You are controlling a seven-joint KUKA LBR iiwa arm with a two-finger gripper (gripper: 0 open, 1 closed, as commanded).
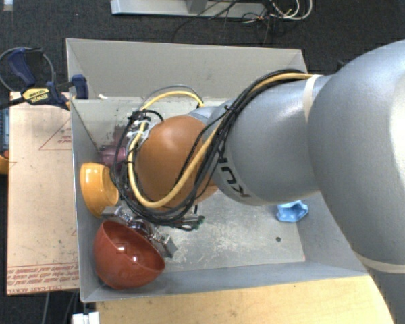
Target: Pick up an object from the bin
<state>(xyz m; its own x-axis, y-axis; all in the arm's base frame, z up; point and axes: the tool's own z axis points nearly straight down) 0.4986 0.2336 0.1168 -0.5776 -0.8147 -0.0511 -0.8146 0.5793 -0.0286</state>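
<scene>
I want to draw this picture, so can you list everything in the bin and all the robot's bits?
bowl: 1, dark red, near-left corner of the bin
cup: 1, yellow-orange, by the left wall, just above the bowl
blue scrap: 1, light blue, crumpled, on the bin floor at the right, beside the arm
pinkish thing: 1, mostly hidden behind the cables, too hidden to name
bin: 1, grey metal, holds all of these
arm: 1, grey, reaching in from the right
cover: 1, orange, round, on the wrist
cables: a bundle, yellow and black, looped round the cover
pincer: 1, metal, at the bowl's rim
</scene>
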